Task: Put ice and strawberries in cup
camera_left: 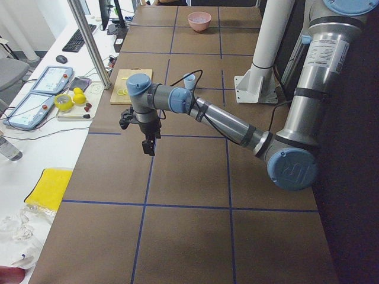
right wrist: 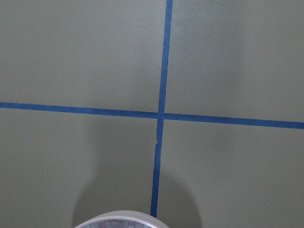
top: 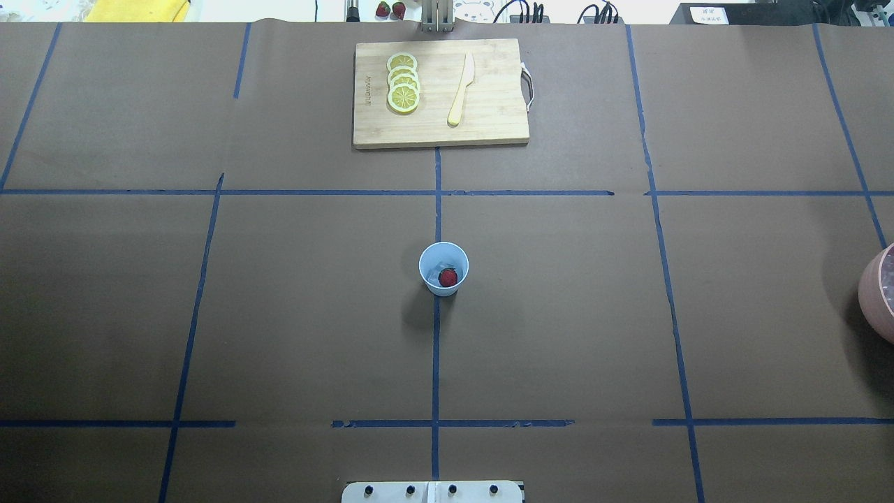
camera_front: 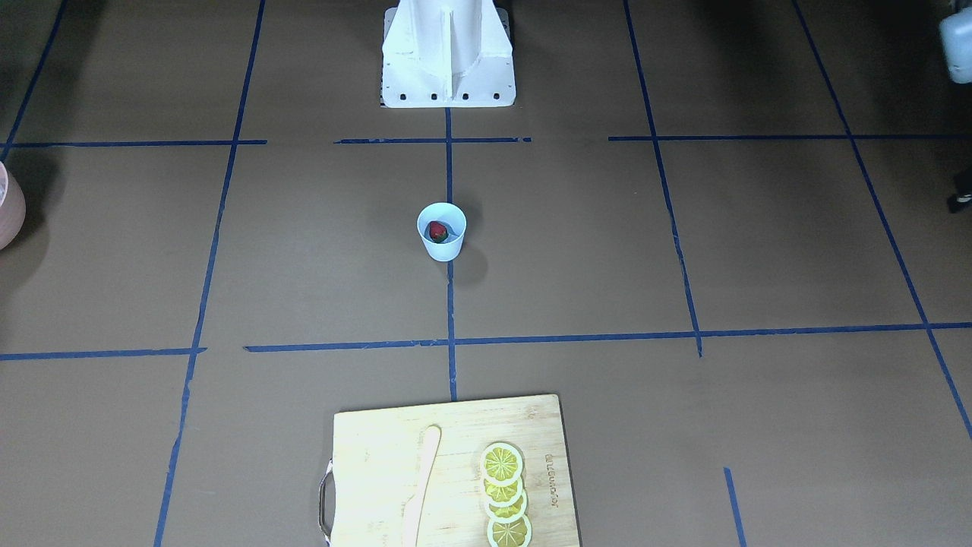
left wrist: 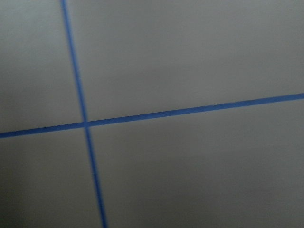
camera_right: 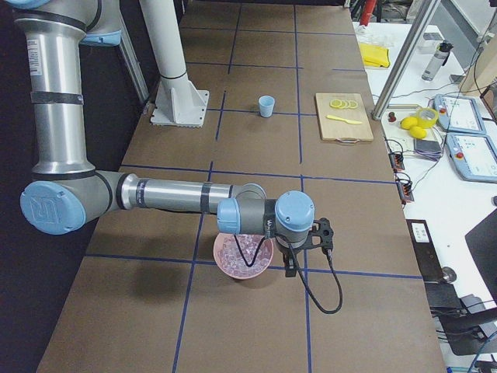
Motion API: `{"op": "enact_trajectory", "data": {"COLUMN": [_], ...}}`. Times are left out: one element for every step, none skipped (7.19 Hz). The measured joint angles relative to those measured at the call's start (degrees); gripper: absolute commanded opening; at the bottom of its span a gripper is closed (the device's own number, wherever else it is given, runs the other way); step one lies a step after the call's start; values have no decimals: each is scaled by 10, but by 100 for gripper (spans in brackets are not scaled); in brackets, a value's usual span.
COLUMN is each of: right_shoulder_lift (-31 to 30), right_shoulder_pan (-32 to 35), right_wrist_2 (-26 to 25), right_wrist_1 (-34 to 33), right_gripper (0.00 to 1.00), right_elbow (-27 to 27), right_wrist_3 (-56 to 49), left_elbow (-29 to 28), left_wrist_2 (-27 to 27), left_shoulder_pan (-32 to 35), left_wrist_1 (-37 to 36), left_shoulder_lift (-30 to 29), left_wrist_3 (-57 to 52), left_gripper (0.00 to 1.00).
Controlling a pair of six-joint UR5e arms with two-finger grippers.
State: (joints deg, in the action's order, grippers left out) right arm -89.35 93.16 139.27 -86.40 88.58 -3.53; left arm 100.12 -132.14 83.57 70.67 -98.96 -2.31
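Observation:
The light-blue cup stands upright at the table's middle; it also shows in the front view. A red strawberry lies inside it, with a faint pale lump beside it that may be ice. Several ice lumps fill the pink bowl. My right gripper hangs at the bowl's edge, far from the cup. My left gripper hovers over bare table at the robot's left end. Both grippers are open. Neither wrist view shows fingers.
A wooden cutting board with lemon slices and a pale knife lies at the far edge, opposite the robot. The pink bowl's rim shows at the overhead view's right edge. Blue tape lines cross the brown table.

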Motion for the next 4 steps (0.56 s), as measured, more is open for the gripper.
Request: {"op": "enact_trajectory", "data": {"right_shoulder_lift": [0, -1, -2, -2], "right_shoulder_pan": [0, 0, 0, 0], "right_wrist_2": [0, 1, 1, 0], "right_wrist_1": [2, 10, 20, 25], "right_gripper": [100, 99, 100, 99], "right_elbow": [1, 1, 0, 0], "right_wrist_3": [1, 1, 2, 2], "left_elbow": [-36, -66, -81, -89], "left_wrist_2": [-30, -50, -58, -62], "left_shoulder_pan": [27, 47, 56, 60], "left_wrist_1": [10, 31, 45, 51], "left_shoulder_lift": [20, 35, 42, 45], "left_wrist_3": [-42, -72, -84, -89], "left_gripper": [100, 100, 100, 100]}}
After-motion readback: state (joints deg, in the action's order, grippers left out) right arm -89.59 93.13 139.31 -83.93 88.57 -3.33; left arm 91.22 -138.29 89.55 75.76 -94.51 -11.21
